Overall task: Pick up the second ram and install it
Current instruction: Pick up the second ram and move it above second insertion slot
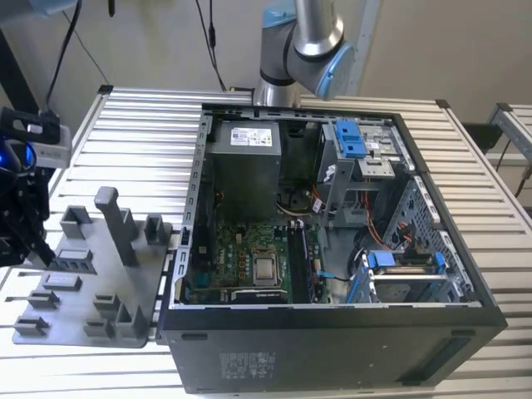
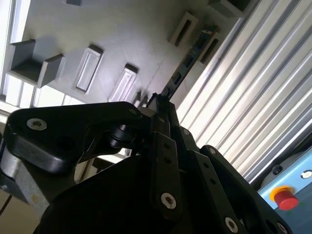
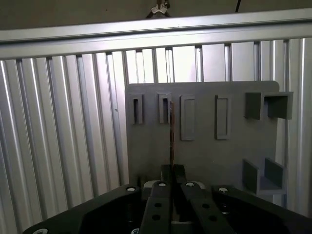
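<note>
The second ram is showing edge-on in the first wrist view, a thin dark strip running from the fingertips out toward one of the narrow slots in the grey tray. In the second wrist view the second ram is stretching away from the hand over the tray. Your hand is pinched narrow on the near end of the stick, gripping its flat faces (whether the far end is sitting in its slot or hanging free, I cannot tell).

In the exterior view the hand is hanging at the frame's left edge over the tray's left end, on the slatted worktop. It is well apart from the open computer case and its green motherboard in the middle of the frame.

You are holding a long stick by one end, so I judge any sideways pull is likely to lever it in the grip. If the tip is catching the slot wall, the stick could twist or slip. A tilted stick would then be arriving crooked at the board.
</note>
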{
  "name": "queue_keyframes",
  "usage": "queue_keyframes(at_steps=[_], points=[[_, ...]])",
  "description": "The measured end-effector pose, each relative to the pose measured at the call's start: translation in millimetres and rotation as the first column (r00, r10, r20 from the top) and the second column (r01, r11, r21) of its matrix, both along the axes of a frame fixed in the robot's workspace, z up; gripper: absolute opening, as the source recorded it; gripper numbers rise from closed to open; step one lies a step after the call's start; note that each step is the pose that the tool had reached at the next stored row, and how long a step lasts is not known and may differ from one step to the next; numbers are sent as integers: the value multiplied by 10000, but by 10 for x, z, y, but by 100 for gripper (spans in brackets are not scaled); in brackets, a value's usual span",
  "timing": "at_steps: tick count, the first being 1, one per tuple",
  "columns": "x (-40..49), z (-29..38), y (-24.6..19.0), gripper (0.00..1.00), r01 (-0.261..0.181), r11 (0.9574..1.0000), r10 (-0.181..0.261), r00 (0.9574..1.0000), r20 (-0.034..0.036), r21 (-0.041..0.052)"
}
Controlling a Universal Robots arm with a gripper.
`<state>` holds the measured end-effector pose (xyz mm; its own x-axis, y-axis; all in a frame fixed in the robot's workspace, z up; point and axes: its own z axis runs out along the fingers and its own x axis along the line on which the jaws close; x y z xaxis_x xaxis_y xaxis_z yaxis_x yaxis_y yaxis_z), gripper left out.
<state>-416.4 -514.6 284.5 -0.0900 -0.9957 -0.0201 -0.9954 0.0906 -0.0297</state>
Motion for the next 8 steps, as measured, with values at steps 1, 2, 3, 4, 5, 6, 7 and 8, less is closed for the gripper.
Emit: queue_keyframes(at_steps=[1,2,3,4,5,6,7,8], points=[[0,4,0,14,0,10000,0,10000,0,0],[0,7,0,14,1,10000,-1,10000,0,0],[0,12,0,14,0,10000,0,10000,0,0],[0,17,0,14,1,10000,-1,10000,-1,-1],[0,24,0,14,1,10000,-1,10000,-1,-1],[0,32,0,14,1,10000,-1,10000,-1,-1],[0,40,0,14,1,10000,-1,10000,0,0],[0,52,0,14,1,10000,-1,10000,0,0]])
